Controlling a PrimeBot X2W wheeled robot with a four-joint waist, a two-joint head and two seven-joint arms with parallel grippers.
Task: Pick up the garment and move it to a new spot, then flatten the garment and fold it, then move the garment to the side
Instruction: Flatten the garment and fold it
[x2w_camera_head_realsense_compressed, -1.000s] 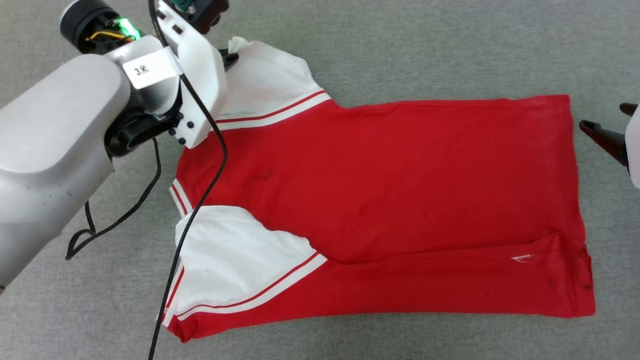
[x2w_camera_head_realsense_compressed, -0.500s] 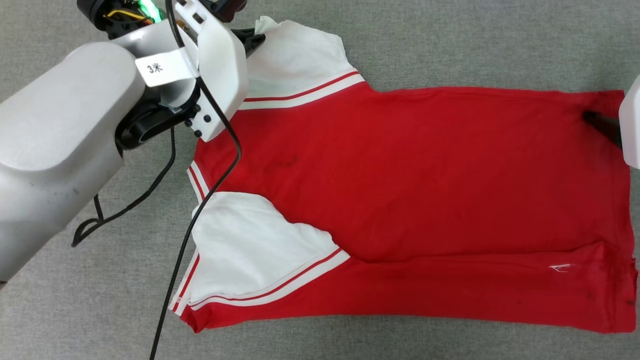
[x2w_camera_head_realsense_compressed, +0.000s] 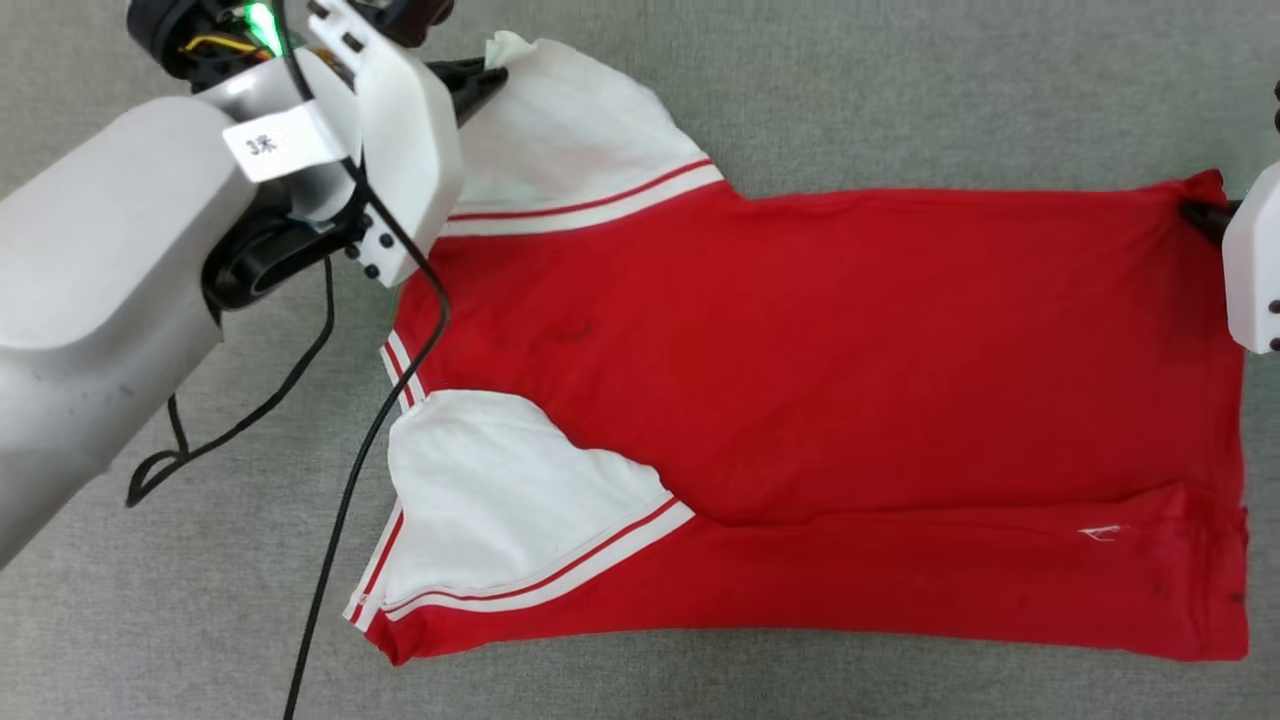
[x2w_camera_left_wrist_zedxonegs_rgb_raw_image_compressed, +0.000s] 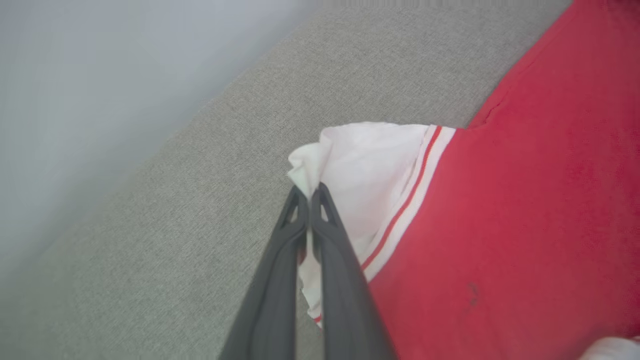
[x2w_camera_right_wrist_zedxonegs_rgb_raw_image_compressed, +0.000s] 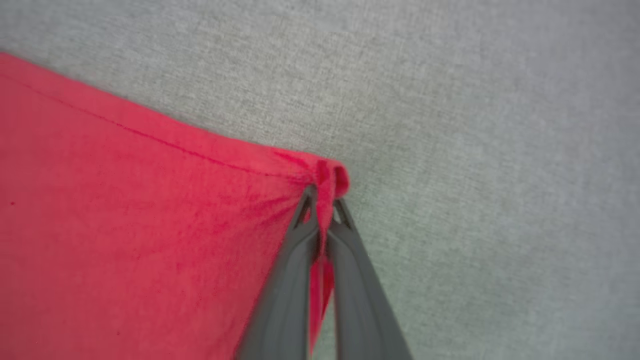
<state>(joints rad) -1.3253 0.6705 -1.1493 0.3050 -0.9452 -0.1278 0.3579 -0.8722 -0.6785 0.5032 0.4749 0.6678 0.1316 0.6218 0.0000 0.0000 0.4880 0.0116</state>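
The garment, a red shirt with white sleeves and striped trim, lies spread on the grey surface, its near long edge folded over. At the far left my left gripper is shut on the tip of the far white sleeve; in the left wrist view its tips pinch the bunched white cloth. My right gripper is shut on the far right red hem corner, and the red fabric puckers between its tips. No lettering shows on the upturned side.
Grey carpet-like surface surrounds the garment on every side. A black cable hangs from my left arm across the garment's left edge and the surface. A pale blurred wall or edge lies beyond the surface in the left wrist view.
My right gripper came in from the right, reached the far right hem corner and shut on it. The head camera shifted. The left gripper kept its hold on the sleeve.
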